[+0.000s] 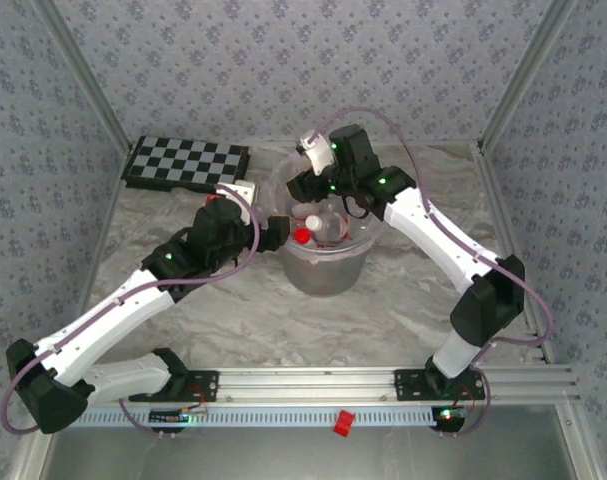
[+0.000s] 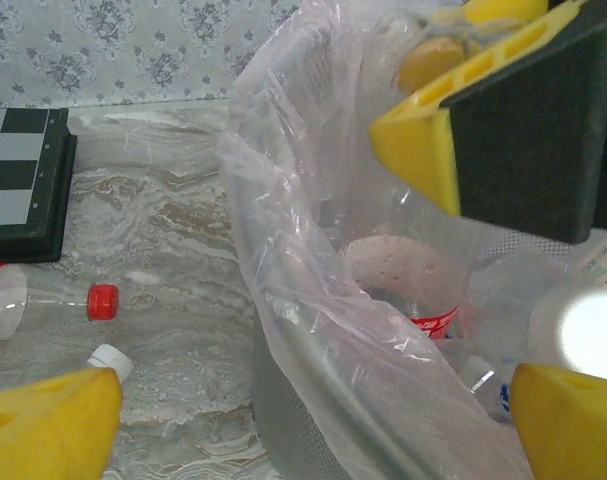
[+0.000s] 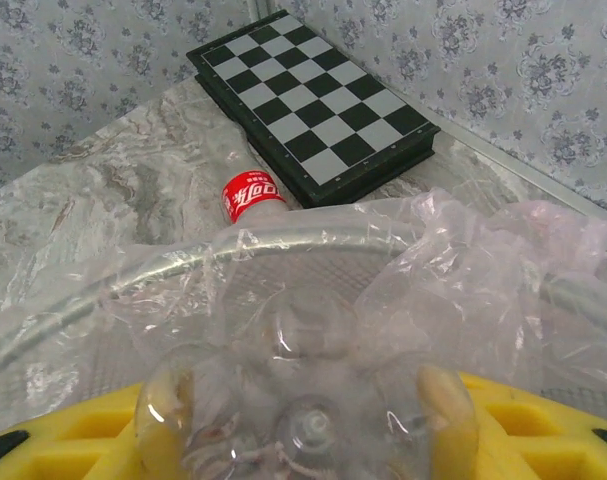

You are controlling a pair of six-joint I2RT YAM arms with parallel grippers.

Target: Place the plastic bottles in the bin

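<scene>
Right hand (image 3: 303,440) is pinching a clear bottle (image 3: 283,395) across its body, base toward the wrist camera, and is hanging it over the mouth of the bin (image 1: 323,278). That looks set up for a drop. Left hand (image 2: 313,410) is spread wide and carrying nothing, sitting just beside the bin's left wall. My guess is it's parking clear of the drop or lining up for the loose bottles.

Bin is standing mid-worktop (image 1: 233,320) between both arms, so either one can be reaching it. A thin bag (image 2: 283,200) is lining it and folding over the rim. Binned bottles (image 2: 423,300) are lying inside, with a red cap (image 1: 301,236) showing from above.

Two are lying loose on the worktop left of the bin, near the board (image 1: 188,163): red-cap bottle (image 2: 43,295) and white-cap bottle (image 2: 111,360). So the task is reading as partly done.

Writing: a red label (image 3: 251,195) on a bottle by the board is showing white Coke-style script, the Chinese Coca-Cola name. A label inside the bin looks similar but is unreadable.
</scene>
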